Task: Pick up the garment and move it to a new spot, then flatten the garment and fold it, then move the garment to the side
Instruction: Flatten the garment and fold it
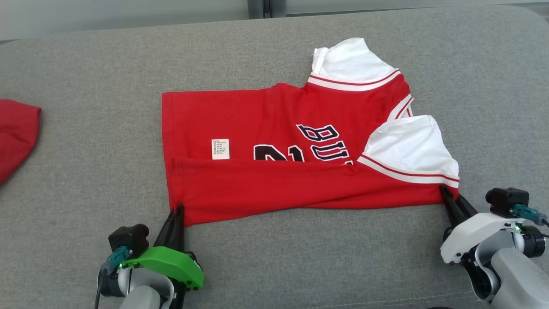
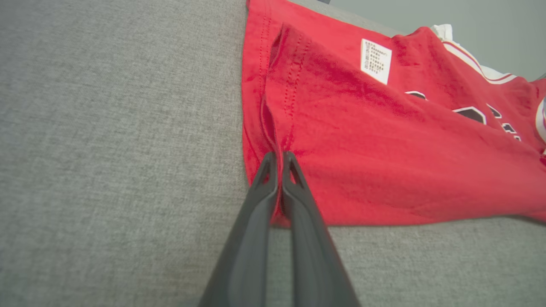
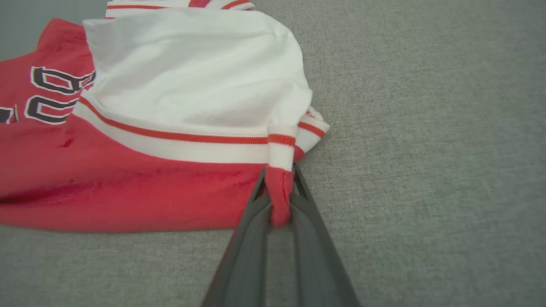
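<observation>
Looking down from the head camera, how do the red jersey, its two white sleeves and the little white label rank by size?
1. Red jersey
2. Near sleeve and far sleeve: roughly alike, unranked
3. White label

A grey woven surface (image 1: 77,77) spans the scene. At its left edge lies a red cloth (image 1: 15,137), partly cut off. Beyond the far edge stands a pale wall (image 1: 128,17) with a dark post (image 1: 266,7).
</observation>
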